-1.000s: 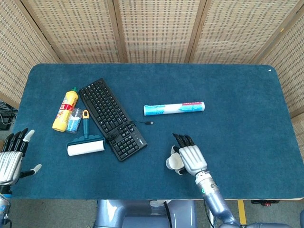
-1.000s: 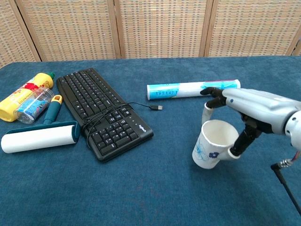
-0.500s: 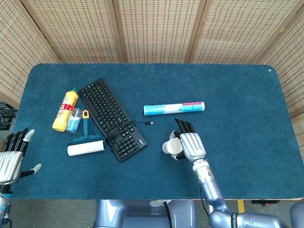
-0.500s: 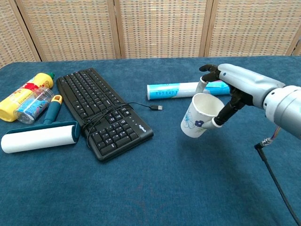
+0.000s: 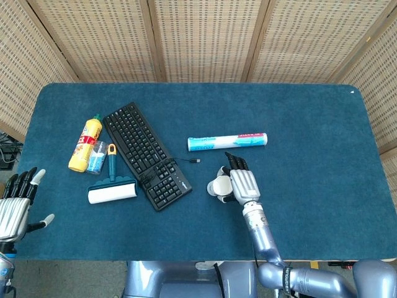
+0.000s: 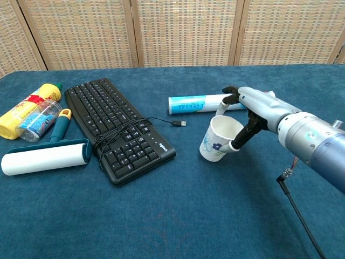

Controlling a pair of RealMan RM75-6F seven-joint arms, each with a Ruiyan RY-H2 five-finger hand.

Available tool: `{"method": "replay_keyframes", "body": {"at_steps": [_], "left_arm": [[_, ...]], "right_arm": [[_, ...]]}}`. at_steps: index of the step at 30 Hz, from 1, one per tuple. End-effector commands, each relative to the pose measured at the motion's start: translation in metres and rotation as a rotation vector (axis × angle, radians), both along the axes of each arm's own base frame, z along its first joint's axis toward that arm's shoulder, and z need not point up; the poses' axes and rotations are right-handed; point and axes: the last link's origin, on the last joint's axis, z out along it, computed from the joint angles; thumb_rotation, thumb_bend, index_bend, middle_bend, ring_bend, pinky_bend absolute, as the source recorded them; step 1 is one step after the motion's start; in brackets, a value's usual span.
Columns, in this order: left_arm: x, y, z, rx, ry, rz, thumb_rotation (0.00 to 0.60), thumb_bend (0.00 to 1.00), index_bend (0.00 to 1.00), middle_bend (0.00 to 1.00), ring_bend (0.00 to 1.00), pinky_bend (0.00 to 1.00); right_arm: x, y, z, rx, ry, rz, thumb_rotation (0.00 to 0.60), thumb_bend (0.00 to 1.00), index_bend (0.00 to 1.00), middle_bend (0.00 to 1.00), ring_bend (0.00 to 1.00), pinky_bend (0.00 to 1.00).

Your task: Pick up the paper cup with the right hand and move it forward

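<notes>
A white paper cup [image 6: 217, 140] with a blue flower print hangs tilted just above the blue cloth, its mouth facing up and toward me. My right hand [image 6: 249, 111] grips it by the rim, fingers over the far side and thumb against the near side. In the head view the cup [image 5: 216, 188] shows left of the right hand [image 5: 239, 184], near the table's middle. My left hand [image 5: 15, 207] hovers off the table's front left corner, fingers spread and holding nothing.
A rolled blue-and-white tube [image 6: 213, 102] lies just beyond the cup. A black keyboard [image 6: 115, 127] with its cable lies to the left. Further left are a lint roller [image 6: 46, 156], a yellow bottle [image 6: 28, 109] and a clear plastic cup [image 6: 35, 121].
My right hand has carried the cup forward and a little left, away from the table's front edge toward the tube. The left hand has not moved.
</notes>
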Motion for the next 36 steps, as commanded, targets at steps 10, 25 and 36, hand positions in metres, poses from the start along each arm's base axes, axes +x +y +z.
{"method": "replay_keyframes", "body": {"at_steps": [10,25,36], "left_arm": [[0.004,-0.001,-0.002,-0.002,-0.017,-0.031,0.600,0.18,0.00,0.00,0.00,0.00],[0.005,-0.003,0.004,0.018,-0.046,-0.045,0.600,0.18,0.00,0.00,0.00,0.00],[0.001,-0.001,0.009,0.019,-0.074,-0.034,0.600,0.18,0.00,0.00,0.00,0.00]], "right_arm": [[-0.023,-0.003,0.005,-0.042,0.103,-0.017,0.600,0.21,0.31,0.00,0.00,0.00],[-0.011,0.025,0.001,-0.052,0.204,0.044,0.600,0.21,0.28,0.00,0.00,0.00],[-0.002,0.031,-0.016,-0.078,0.322,0.030,0.600,0.21,0.37,0.00,0.00,0.00]]}}
